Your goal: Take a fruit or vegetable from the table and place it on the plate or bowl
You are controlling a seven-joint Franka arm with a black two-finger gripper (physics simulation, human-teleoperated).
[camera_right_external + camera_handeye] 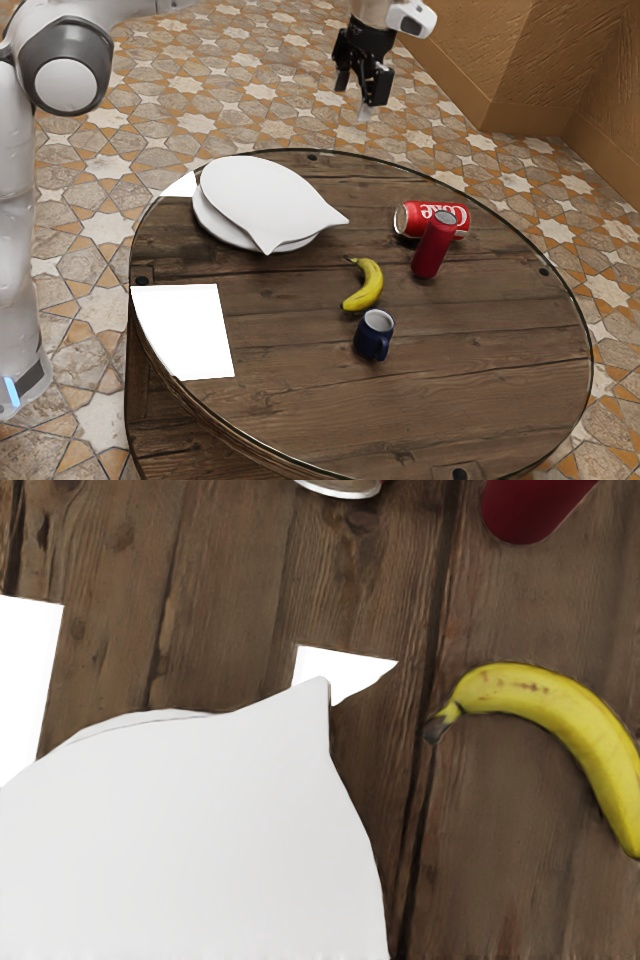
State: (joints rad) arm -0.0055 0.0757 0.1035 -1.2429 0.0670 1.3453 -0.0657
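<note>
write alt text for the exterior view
A curved yellow banana lies on a round dark wooden table beside a dark blue mug, with a round white plate toward the exterior view's left. A toppled red soda can and an upright red cylinder sit at its right; the black gripper hangs high above.

The exterior view looks down from beside the arm over most of the round table point(480, 380), while the wrist view faces downward, close, and the 2 share the plate point(262, 205) and banana point(365, 285).
</note>
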